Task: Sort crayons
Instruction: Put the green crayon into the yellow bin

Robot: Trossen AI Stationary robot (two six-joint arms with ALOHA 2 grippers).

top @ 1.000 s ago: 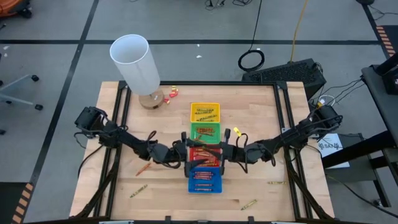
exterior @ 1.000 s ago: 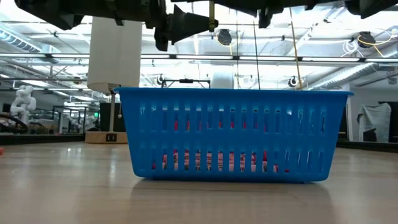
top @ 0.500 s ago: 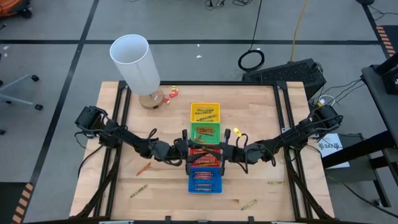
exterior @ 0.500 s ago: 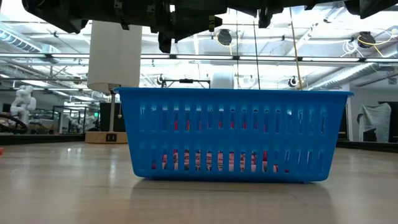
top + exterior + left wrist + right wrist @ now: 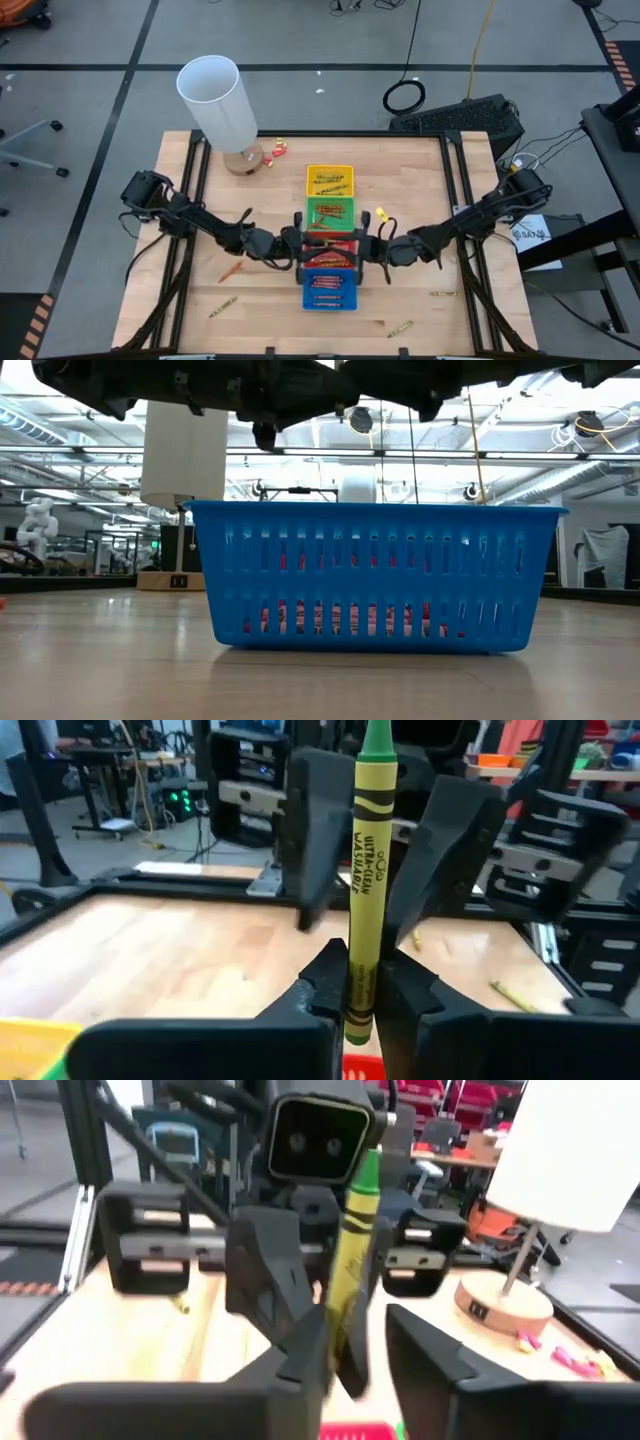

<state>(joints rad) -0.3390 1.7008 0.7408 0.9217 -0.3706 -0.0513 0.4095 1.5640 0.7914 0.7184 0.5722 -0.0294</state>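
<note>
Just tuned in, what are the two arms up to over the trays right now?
A handover between arms, above the row of coloured trays. The left gripper is shut on a green crayon standing upright between its fingers. The right gripper, facing it, has its fingers apart around the same crayon. A few crayons lie loose on the table.

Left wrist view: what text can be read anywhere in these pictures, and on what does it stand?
"ULTRA-CLEAN WASHABLE": runs along the wrapper of the green crayon that stands upright in the left pincer.
Print on the crayons in the trays and loose on the table: too small to read.
No other legible text.
</note>
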